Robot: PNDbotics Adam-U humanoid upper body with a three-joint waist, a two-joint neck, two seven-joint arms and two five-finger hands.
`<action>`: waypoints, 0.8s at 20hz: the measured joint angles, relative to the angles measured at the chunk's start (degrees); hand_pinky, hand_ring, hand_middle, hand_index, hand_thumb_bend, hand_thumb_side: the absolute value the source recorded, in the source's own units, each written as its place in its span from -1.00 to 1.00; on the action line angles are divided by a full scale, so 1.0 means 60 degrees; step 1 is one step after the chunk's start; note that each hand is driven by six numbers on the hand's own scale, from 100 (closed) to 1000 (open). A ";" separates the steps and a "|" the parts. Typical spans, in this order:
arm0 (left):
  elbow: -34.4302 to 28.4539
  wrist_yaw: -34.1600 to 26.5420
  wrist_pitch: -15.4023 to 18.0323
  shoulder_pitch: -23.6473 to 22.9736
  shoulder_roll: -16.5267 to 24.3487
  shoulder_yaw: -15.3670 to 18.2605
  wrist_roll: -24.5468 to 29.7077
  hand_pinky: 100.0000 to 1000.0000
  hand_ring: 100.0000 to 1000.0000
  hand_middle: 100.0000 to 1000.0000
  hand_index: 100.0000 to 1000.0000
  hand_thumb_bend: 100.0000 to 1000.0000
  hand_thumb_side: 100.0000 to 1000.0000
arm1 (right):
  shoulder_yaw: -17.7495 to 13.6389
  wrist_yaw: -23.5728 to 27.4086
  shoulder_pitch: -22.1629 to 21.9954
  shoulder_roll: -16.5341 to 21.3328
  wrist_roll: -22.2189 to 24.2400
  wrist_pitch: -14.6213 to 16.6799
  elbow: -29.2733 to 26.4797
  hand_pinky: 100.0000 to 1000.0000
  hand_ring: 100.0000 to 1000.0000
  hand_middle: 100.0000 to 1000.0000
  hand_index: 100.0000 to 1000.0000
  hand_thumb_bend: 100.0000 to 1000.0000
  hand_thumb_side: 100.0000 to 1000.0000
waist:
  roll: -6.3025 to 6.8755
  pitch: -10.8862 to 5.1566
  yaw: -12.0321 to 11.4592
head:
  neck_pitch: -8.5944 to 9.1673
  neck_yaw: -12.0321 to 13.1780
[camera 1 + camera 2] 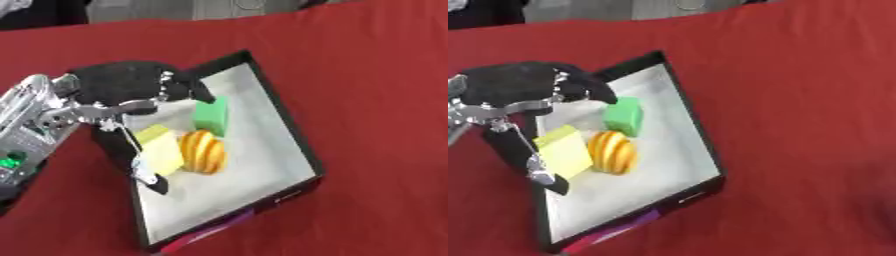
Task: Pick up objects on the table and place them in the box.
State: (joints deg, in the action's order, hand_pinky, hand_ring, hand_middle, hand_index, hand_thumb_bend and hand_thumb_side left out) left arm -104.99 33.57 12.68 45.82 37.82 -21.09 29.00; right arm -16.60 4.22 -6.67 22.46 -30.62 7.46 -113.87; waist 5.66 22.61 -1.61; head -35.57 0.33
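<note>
A red tablecloth (376,75) surrounds a black-rimmed, pale grey box (289,120) holding a green block (211,115), yellow block (163,150) and orange-and-yellow striped object (203,151).

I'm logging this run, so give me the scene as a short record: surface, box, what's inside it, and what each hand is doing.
surface: red tablecloth
box: shallow black tray box, pale floor
contents: green block, yellow block, orange striped round object, side by side
left hand: left hand over the box's left edge, thumb and fingers spread around the yellow block; contact unclear
right hand: not in view
</note>
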 measured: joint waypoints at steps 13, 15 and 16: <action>-0.1439 -0.6974 -0.1282 -0.2642 0.0010 0.4275 -0.5777 0.18 0.43 0.45 0.54 -1.00 0.16 | -0.0182 0.0015 -0.0190 -0.0013 -0.0243 0.0554 0.0000 0.92 1.00 0.40 0.53 -1.00 -0.18 | -0.0279 -0.0059 -0.0308 | -0.0021 -0.0467; -0.1442 -0.7947 -0.0975 -0.3040 -0.0087 0.4705 -0.6223 0.18 0.42 0.45 0.53 -1.00 0.24 | -0.0184 0.0014 -0.0191 -0.0081 -0.0253 0.0572 0.0000 0.92 1.00 0.40 0.53 -1.00 -0.18 | -0.0362 -0.0059 -0.0338 | -0.0050 -0.0508; -0.1447 -0.8319 -0.0879 -0.3229 -0.0169 0.4897 -0.6409 0.17 0.42 0.45 0.53 -1.00 0.27 | -0.0188 0.0012 -0.0191 -0.0122 -0.0264 0.0584 0.0000 0.92 1.00 0.40 0.53 -1.00 -0.18 | -0.0402 -0.0059 -0.0341 | -0.0056 -0.0529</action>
State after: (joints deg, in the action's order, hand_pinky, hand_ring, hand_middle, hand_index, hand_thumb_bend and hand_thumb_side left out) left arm -113.68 -16.34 7.41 26.45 36.80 8.29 -9.45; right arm -17.72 4.29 -7.82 21.73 -32.21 10.97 -113.87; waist 3.25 22.26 -3.66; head -35.91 -2.85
